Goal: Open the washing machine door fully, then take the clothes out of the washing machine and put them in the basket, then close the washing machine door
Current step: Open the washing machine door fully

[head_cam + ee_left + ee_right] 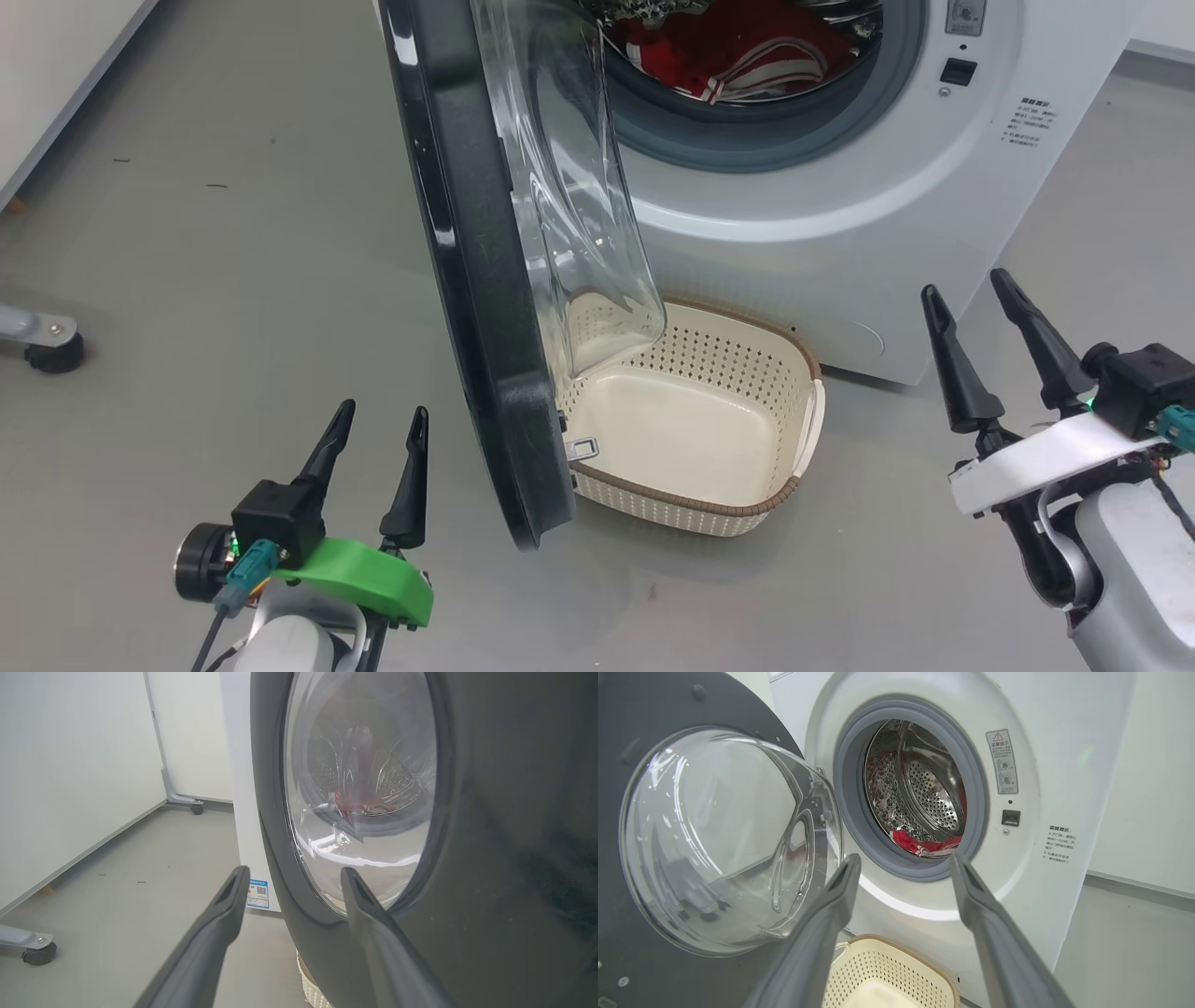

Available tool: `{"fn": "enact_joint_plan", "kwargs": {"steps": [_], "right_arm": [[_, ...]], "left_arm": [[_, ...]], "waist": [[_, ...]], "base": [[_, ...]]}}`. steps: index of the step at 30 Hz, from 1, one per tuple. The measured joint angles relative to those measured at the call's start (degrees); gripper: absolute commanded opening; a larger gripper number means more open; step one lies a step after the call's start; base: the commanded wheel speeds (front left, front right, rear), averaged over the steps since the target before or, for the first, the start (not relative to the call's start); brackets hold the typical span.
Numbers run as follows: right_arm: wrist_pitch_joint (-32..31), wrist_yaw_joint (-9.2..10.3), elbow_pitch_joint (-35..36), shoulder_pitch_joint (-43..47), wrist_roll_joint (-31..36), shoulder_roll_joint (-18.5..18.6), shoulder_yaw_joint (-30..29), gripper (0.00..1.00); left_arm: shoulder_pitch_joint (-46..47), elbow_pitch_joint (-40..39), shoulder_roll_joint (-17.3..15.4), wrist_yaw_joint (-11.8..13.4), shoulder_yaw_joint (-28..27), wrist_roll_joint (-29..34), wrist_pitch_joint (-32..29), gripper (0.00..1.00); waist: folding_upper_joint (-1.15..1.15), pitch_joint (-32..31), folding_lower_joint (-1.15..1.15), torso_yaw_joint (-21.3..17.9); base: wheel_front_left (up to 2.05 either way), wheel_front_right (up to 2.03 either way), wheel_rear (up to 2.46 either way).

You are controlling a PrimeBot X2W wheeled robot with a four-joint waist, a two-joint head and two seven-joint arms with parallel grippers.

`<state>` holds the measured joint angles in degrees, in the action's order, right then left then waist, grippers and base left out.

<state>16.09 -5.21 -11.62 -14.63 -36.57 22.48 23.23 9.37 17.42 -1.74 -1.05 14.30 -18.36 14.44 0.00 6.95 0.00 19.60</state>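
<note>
Hanging half-open, washing machine door (476, 280) over basket (672, 509); clothes (709, 47) inside drum (934, 788).

Black tapered fingers (411, 476), green left bracket (369, 574), white right bracket (1036, 462)

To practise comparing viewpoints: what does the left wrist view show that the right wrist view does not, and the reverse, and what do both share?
Left wrist view: the outer face of the washing machine door, a blue label on the washing machine, a wheeled foot, the open left gripper.
Right wrist view: the door's inner glass bowl, the grey gasket, a warning sticker, the open right gripper.
Both: the door, the machine, the drum and red clothes (through the glass from the left wrist), the basket.
</note>
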Motion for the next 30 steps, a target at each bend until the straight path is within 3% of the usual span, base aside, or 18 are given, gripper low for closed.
{"fn": "enact_joint_plan", "kwargs": {"steps": [5,9,19,30], "right_arm": [[-0.7,4.87,-1.9,1.3,5.6,-1.5,-0.1,1.0],[-1.2,6.92,-0.8,3.4,8.4,-4.4,-2.9,1.0],[-1.2,8.33,0.2,7.3,11.9,-9.7,-4.1,1.0],[-1.2,8.28,0.1,9.4,15.0,-13.0,-5.5,1.0]], "left_arm": [[0.0,0.1,0.0,0.0,0.0,0.0,0.0,1.0],[0.0,0.3,0.0,-0.2,0.4,0.0,0.0,1.0],[-0.1,0.3,-0.1,-0.2,0.4,0.0,0.0,1.0],[-0.3,0.5,-0.1,-0.2,0.3,0.0,0.0,1.0]], "waist": [[0.0,-0.2,0.0,0.1],[0.0,-0.4,0.0,0.5],[0.0,-0.6,0.0,1.1],[0.0,-1.0,0.0,1.6]], "base": [[0.0,0.0,0.0],[0.0,0.0,0.0],[0.0,0.0,0.0],[0.0,0.0,0.0]]}}
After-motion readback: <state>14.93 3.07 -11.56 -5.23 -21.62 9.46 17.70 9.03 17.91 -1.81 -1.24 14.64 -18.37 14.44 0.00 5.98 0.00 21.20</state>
